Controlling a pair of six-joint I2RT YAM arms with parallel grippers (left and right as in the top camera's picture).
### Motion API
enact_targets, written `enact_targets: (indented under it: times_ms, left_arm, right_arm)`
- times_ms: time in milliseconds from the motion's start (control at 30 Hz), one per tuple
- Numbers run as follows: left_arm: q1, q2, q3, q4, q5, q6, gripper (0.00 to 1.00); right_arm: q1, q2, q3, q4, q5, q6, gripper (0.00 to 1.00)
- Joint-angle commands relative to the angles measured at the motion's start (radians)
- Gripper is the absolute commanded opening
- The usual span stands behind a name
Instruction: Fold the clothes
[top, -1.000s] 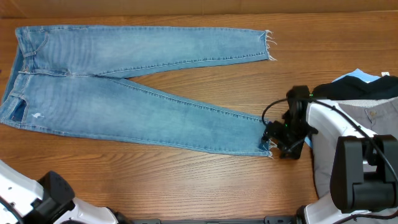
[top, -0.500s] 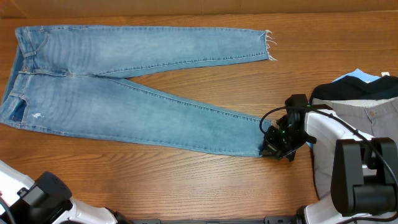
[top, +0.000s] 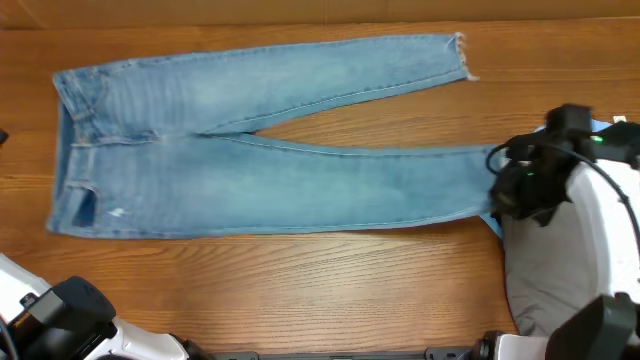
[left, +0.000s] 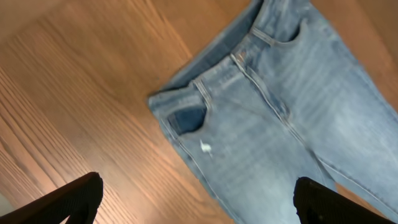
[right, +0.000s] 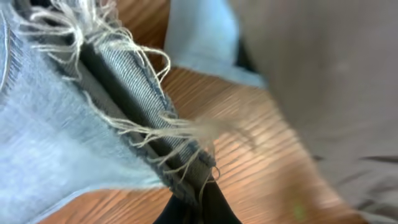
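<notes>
One pair of jeans (top: 250, 170) lies on the wooden surface (top: 300, 290), with the waist at the left and the two legs running to the right, the end of the near one lifted. The denim is light blue and faded, paler along the middle of each leg. The far leg slants toward the back edge and ends in a frayed whitish hem (top: 462, 55). The near leg is almost straight and ends at the right hand (top: 497, 190).

Near the waist there is one darker pocket patch (top: 85, 208) and, just beside it, one small white worn spot (top: 118, 212). The left wrist view shows both of them, and also the seams and belt loops.

The right hand is pressed together and pinches the near hem. In its own view the dark fingertips (right: 196, 208) meet on the folded edge, where long loose threads (right: 124, 112) stick out. This view is blurred, so the grey-beige cloth (right: 323, 74) behind is probably another garment. A pale blue piece (right: 199, 43) lies beside it.

The left hand (left: 199, 199) hangs above the waist area with its two dark fingers (left: 68, 202) spread wide, and it holds nothing.
</notes>
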Motion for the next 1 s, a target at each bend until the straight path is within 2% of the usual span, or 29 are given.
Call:
enact_targets:
  times_ms: [0, 100, 167, 200, 267, 300, 667, 967]
  left_arm:
    - [0.006, 0.007, -0.144, 0.015, -0.027, -0.047, 1.0]
    - [0.007, 0.007, -0.302, 0.08, -0.061, -0.06, 0.99]
    - [0.013, 0.007, -0.417, 0.143, -0.062, -0.059, 0.92]
    - [0.018, 0.007, -0.474, 0.177, -0.062, -0.059, 0.85]
    - [0.027, 0.007, -0.57, 0.243, -0.063, -0.051, 0.63]
    - [0.032, 0.007, -0.616, 0.28, -0.063, -0.047, 0.57]
    - [0.054, 0.008, -0.999, 0.755, -0.027, -0.054, 0.57]
    - [0.054, 0.01, -1.146, 0.956, -0.021, -0.059, 0.59]
  right_arm:
    - [-0.009, -0.018, 0.024, -0.021, 0.047, -0.058, 0.04]
    - [0.006, -0.018, 0.024, -0.017, 0.04, -0.058, 0.04]
    - [0.013, -0.018, 0.024, -0.013, 0.028, -0.058, 0.04]
    - [0.014, -0.018, 0.024, -0.013, 0.026, -0.058, 0.04]
    - [0.017, -0.018, 0.024, -0.013, 0.026, -0.058, 0.04]
    - [0.017, -0.018, 0.024, -0.013, 0.026, -0.058, 0.04]
    - [0.017, -0.018, 0.024, -0.004, 0.026, -0.058, 0.04]
    - [0.017, -0.018, 0.024, 0.008, 0.026, -0.058, 0.04]
